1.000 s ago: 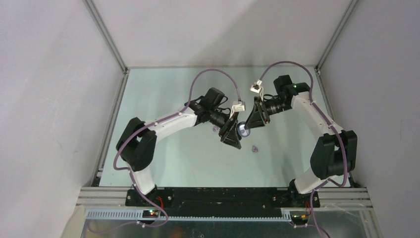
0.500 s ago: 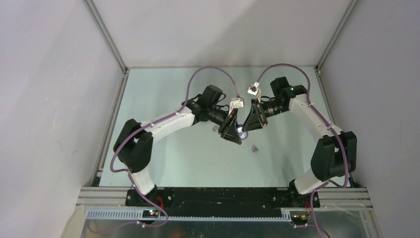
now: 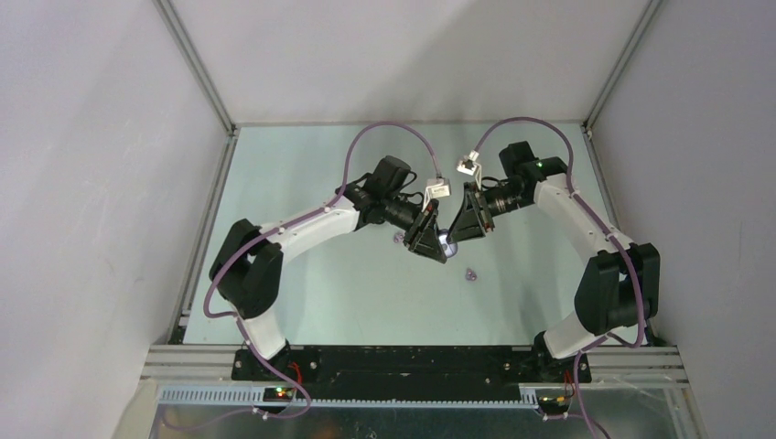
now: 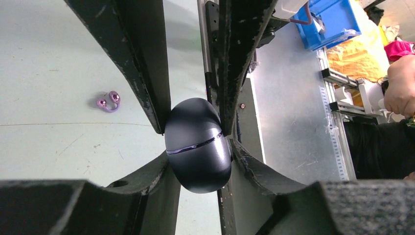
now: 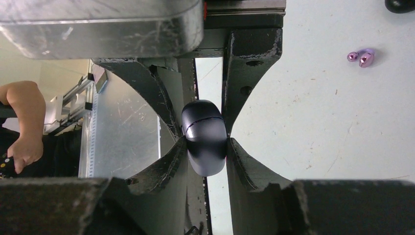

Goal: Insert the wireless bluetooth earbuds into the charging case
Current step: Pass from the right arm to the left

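The charging case (image 4: 198, 144) is a dark, glossy egg shape with its lid shut along a thin seam. Both grippers are around it above the table, facing each other. My left gripper (image 4: 198, 157) is closing on its lower half and my right gripper (image 5: 205, 147) is shut on the case (image 5: 204, 137) from the other side. In the top view the case (image 3: 446, 242) sits between the left gripper (image 3: 428, 245) and the right gripper (image 3: 460, 229). Two lilac earbuds (image 4: 108, 101) lie apart on the table, one in each wrist view (image 5: 361, 57) and both in the top view (image 3: 471, 273).
A small dark object (image 5: 400, 5) lies on the table at the top right edge of the right wrist view; a small speck (image 3: 397, 238) shows by the left wrist in the top view. Grey walls enclose the pale green table (image 3: 302, 183). A person's arm (image 5: 22, 122) is outside the cell.
Both grippers have barely moved, with the case between them. The left arm's elbow has swung left. The lilac earbuds have not moved.
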You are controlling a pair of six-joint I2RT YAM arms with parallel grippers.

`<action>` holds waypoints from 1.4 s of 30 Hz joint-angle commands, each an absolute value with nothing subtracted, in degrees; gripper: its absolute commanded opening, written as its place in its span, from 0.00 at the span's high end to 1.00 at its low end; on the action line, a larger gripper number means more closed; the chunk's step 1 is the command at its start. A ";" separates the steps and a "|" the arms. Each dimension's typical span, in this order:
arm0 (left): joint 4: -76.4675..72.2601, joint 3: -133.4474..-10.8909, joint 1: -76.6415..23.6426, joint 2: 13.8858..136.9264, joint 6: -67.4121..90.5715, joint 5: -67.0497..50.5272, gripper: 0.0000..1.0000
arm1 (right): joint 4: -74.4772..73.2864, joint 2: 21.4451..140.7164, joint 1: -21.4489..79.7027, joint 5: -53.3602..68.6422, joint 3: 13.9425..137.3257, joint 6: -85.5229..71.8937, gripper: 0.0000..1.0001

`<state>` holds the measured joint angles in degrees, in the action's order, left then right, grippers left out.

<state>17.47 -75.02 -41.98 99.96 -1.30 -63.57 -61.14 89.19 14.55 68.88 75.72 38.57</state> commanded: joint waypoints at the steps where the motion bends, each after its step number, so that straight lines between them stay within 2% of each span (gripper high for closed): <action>1: 15.45 -76.72 -42.52 98.55 -0.44 -66.95 0.60 | -58.32 88.27 15.21 67.65 75.58 39.47 0.80; 9: 15.86 -77.21 -42.56 99.60 -0.44 -66.17 0.72 | -58.68 88.05 16.67 67.66 75.58 39.98 0.78; 11: 15.97 -77.42 -42.59 99.89 -0.44 -66.20 0.79 | -58.59 87.94 17.16 67.63 75.55 39.88 0.75; 13: 15.99 -77.55 -42.53 100.25 -0.44 -66.29 0.89 | -58.50 87.89 17.29 67.97 75.57 39.64 0.73; 17: 16.09 -77.67 -42.50 100.37 -0.44 -66.30 0.97 | -59.57 88.33 16.70 69.26 76.13 40.37 0.67; 21: 16.19 -77.53 -42.31 99.73 -0.44 -66.69 0.99 | -62.87 89.65 14.64 71.54 77.27 42.11 0.59; 26: 15.94 -77.32 -41.91 98.69 -0.44 -66.73 1.00 | -66.37 91.52 13.48 73.67 78.54 44.94 0.42; 28: 15.59 -77.15 -41.53 98.29 -0.44 -66.90 1.00 | -66.67 92.02 13.59 74.03 78.57 45.17 0.39; 36: 11.91 -75.90 -39.82 96.57 3.74 -68.14 1.00 | -73.96 94.65 13.99 75.82 80.89 52.31 0.43; 38: 11.01 -75.59 -39.64 96.52 4.42 -68.30 1.00 | -76.45 95.24 14.43 75.94 81.71 54.21 0.46; 42: 10.17 -75.03 -39.65 96.52 4.76 -67.84 1.00 | -76.83 95.62 14.68 75.66 82.14 54.31 0.60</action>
<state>13.34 -75.09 -39.77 99.88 3.20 -66.26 -73.34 95.29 14.24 73.60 79.66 51.05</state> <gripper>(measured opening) 0.397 0.451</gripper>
